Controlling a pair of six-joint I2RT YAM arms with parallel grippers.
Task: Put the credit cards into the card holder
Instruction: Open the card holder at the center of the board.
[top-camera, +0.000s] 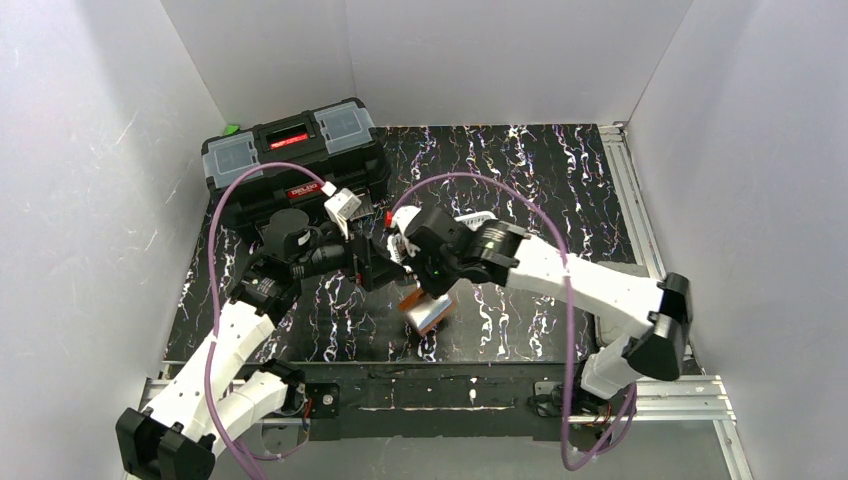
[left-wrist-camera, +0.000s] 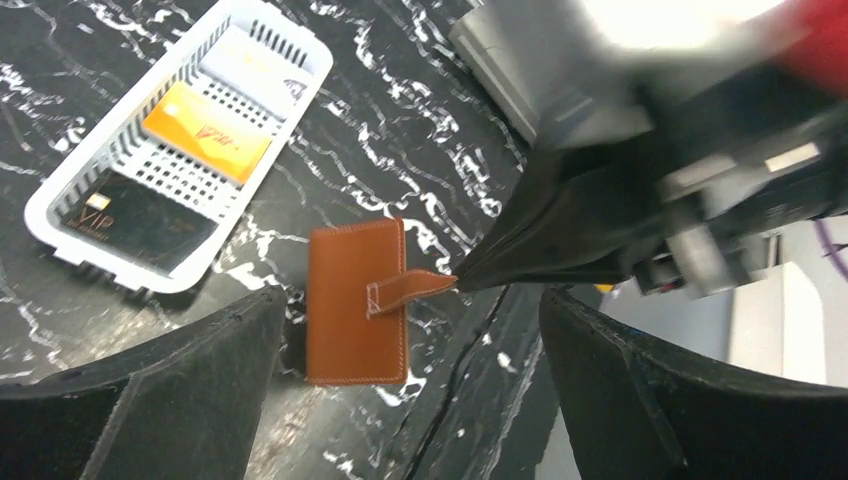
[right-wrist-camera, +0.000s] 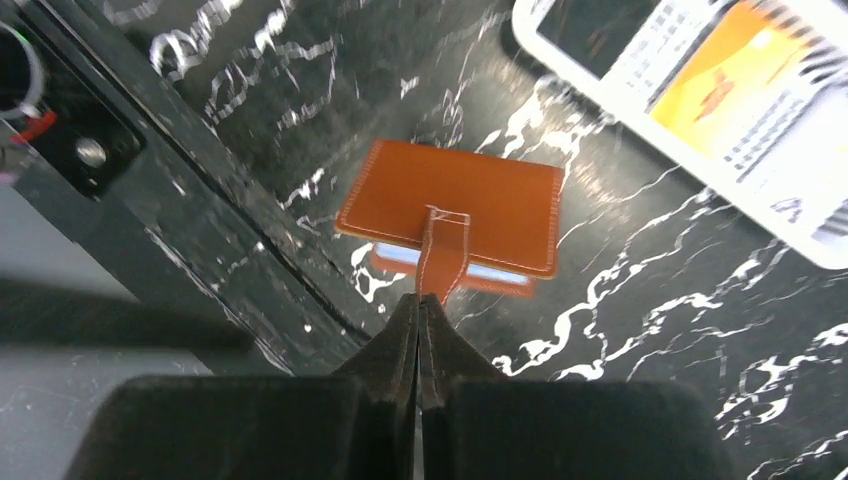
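Note:
The brown card holder (left-wrist-camera: 350, 305) lies on the dark marbled table, also in the right wrist view (right-wrist-camera: 470, 200) and the top view (top-camera: 430, 312). My right gripper (right-wrist-camera: 418, 300) is shut on its snap tab (right-wrist-camera: 443, 250) and lifts the top flap slightly, with clear sleeves showing beneath. In the left wrist view the right fingertips (left-wrist-camera: 480, 275) pinch the tab (left-wrist-camera: 410, 288). My left gripper (left-wrist-camera: 410, 400) is open and empty, above and beside the holder. The credit cards lie in a white basket (left-wrist-camera: 60, 235): an orange one (left-wrist-camera: 205, 130), a dark one (left-wrist-camera: 140, 215) and a whitish one (left-wrist-camera: 245, 65).
A big black toolbox (top-camera: 295, 160) stands at the back left. The white basket (top-camera: 470, 217) is mostly hidden behind my right arm in the top view. A black metal rail (top-camera: 430, 385) runs along the table's near edge, close to the holder. White walls enclose the table.

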